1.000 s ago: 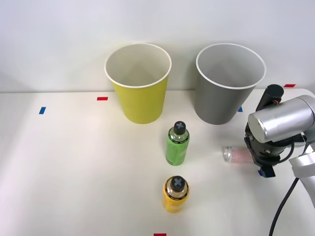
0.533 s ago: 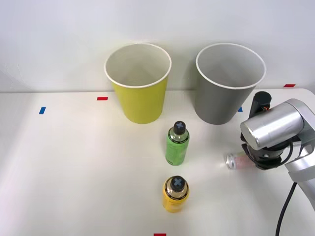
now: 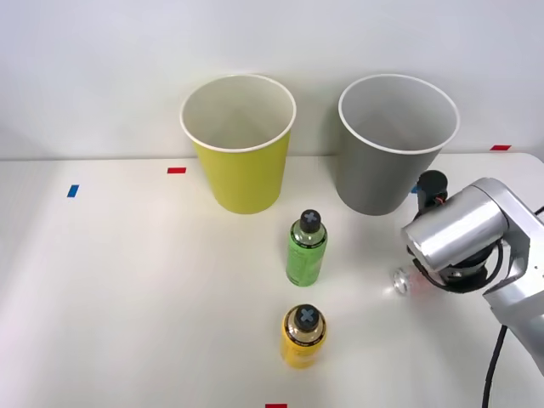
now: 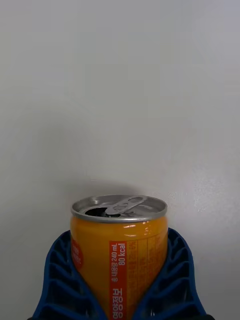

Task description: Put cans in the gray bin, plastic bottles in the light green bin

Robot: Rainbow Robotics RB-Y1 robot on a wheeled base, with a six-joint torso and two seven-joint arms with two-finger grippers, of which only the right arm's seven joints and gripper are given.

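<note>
Fingers of the right pincer now hug the can on both sides. A moment ago it lay loose on the table. The gray bin waits just behind; both bottles stand farther off.

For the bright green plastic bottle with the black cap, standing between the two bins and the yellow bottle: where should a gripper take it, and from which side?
Grip the bright green plastic bottle with the black cap around its round body below the cap, fingers either side. It stands upright with bare table to its right, the side the right arm works from, so a level approach from there looks best. The yellow bottle stands clear in front of it.
</note>
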